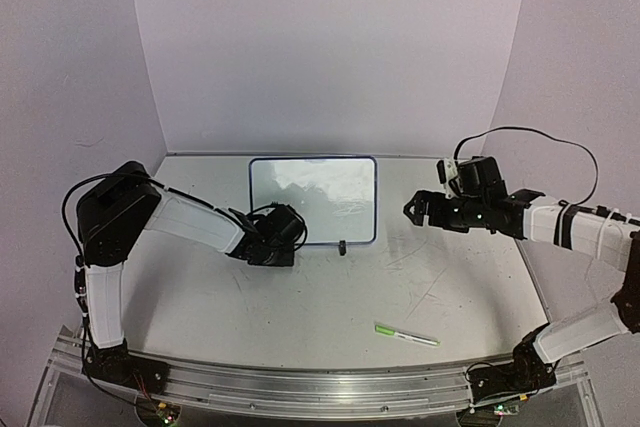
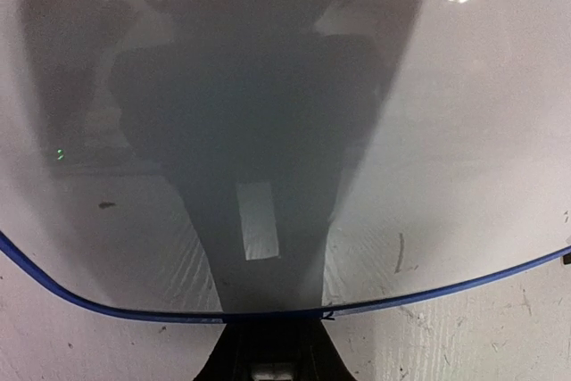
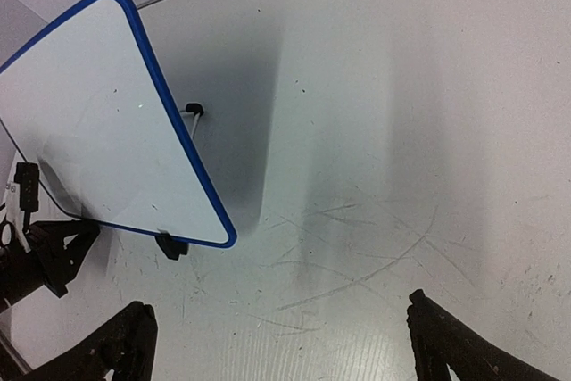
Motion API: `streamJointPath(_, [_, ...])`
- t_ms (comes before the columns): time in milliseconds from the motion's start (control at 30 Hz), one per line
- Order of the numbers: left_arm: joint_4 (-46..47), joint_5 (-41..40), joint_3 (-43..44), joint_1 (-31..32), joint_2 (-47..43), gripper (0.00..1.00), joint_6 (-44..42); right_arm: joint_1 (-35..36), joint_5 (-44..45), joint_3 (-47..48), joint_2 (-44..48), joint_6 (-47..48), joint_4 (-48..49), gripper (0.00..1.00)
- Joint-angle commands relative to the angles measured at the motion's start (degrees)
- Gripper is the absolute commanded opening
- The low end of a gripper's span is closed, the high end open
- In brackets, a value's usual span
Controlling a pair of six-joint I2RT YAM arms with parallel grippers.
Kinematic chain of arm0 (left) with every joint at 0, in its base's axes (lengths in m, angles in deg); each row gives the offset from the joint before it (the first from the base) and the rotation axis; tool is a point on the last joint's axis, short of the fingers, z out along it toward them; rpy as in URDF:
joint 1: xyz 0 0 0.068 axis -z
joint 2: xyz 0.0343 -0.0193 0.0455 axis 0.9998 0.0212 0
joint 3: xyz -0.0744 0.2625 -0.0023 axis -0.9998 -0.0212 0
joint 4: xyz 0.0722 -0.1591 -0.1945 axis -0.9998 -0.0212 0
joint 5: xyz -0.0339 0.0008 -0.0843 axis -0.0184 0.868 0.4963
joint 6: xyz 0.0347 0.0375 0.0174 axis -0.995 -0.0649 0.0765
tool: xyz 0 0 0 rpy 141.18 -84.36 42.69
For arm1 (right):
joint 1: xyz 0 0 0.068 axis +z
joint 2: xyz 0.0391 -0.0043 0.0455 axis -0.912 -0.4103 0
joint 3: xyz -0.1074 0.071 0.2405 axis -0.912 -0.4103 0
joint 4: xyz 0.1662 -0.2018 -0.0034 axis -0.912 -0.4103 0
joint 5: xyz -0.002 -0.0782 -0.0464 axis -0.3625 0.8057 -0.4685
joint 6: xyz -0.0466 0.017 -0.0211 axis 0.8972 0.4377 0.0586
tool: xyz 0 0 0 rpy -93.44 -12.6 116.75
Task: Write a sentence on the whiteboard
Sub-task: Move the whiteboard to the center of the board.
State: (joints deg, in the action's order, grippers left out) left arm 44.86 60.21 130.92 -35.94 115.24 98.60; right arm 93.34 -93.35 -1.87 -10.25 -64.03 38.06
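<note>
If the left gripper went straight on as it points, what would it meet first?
The whiteboard: its blue lower edge sits right at the left gripper's tips; contact is unclear.

Small whiteboard, blue-framed, rounded corners; propped up on black clip feet, rear centre of counter.

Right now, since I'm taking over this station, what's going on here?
The left gripper is at the bottom edge of the standing whiteboard; whether its jaws grip it is unclear. The right gripper hovers off the board's right side, jaws wide open and empty. The green-capped pen lies on the table, and no writing shows on the board.
</note>
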Motion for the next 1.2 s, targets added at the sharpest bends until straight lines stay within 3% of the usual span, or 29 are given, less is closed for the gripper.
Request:
streamJointPath(0, [-0.58,-0.04,-2.12,4.51,-1.66,0.05,3.3,1.47,1.06,1.36,-0.49,0.1,-0.87,0.98])
streamJointPath(433, [-4.01,-3.81,-4.82,7.9,-3.63,0.08,19.85,4.24,1.81,1.37,-1.44,-0.73,-0.99,0.98])
streamJointPath(500, [-4.18,-3.63,-4.53,8.48,-3.96,0.15,19.78,4.63,1.92,1.39,-1.36,-0.73,-1.0,0.98])
streamJointPath(567, [-4.11,-3.4,-4.67,8.91,-4.87,0.33,19.48,4.96,2.09,1.31,-1.42,-0.59,-1.06,0.98])
streamJointPath(633, [-4.1,-3.06,-5.06,9.11,-5.98,0.42,18.71,5.35,2.13,1.3,-1.44,-0.51,-1.4,0.98])
streamJointPath(767, [-4.15,-0.93,-7.48,9.45,-10.23,0.47,16.84,6.99,1.83,1.43,-1.3,0.2,-3.62,0.98])
streamJointPath(933, [-3.67,1.27,-12.92,10.97,-20.68,0.68,11.6,11.7,0.99,2.2,-0.6,1.84,-10.29,0.98])
streamJointPath(1167, [4.34,5.26,-19.04,10.97,-35.66,0.78,-0.86,27.4,4.44,4.91,-2.3,0.81,-29.6,0.9])
